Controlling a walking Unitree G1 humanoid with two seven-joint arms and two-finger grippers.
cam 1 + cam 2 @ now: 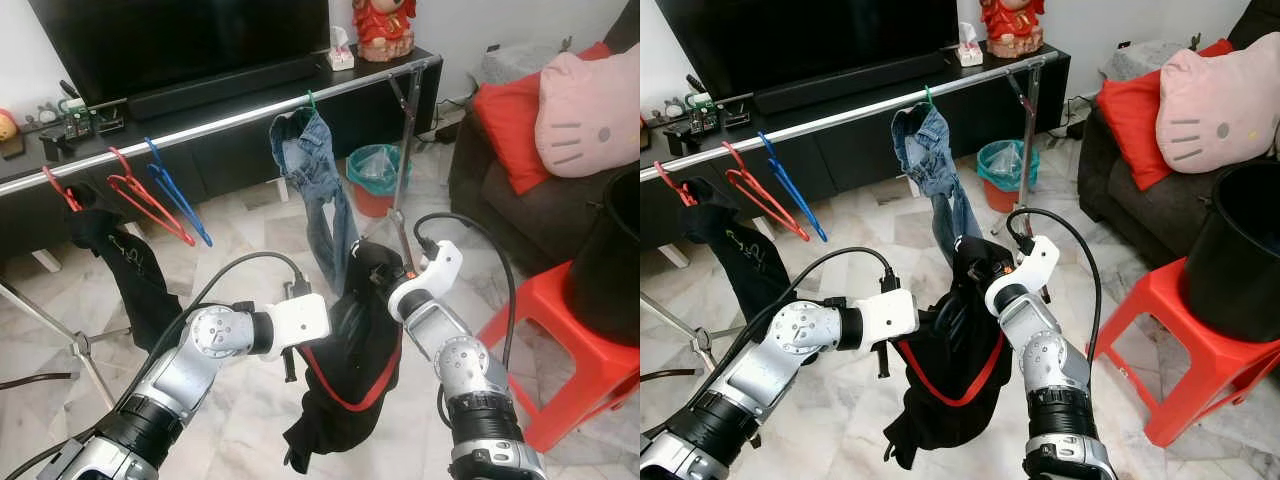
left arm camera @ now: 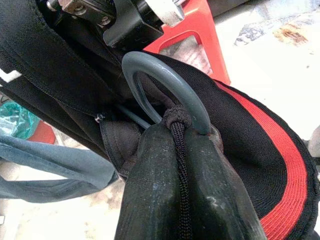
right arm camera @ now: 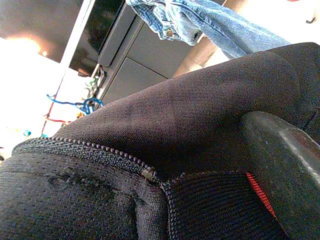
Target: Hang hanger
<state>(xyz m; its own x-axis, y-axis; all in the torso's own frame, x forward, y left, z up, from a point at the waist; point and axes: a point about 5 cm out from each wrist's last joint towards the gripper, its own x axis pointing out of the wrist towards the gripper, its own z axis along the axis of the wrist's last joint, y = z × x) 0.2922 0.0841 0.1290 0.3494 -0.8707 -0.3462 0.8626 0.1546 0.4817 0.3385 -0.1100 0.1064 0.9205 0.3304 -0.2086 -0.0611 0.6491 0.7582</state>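
Garment [image 1: 350, 370], black with red trim, is being held at centre frame between both grippers. The left gripper [image 2: 187, 150] is clamped on the grey hanger [image 2: 165, 82] hook; the right gripper [image 1: 975, 275] is pinching the fabric. The rail [image 1: 200, 130] is lying at 12 o'clock.

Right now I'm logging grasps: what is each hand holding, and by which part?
The left hand pinches the grey hanger at its hook, a black cord caught between the fingers. The right hand grips the black garment at its top.
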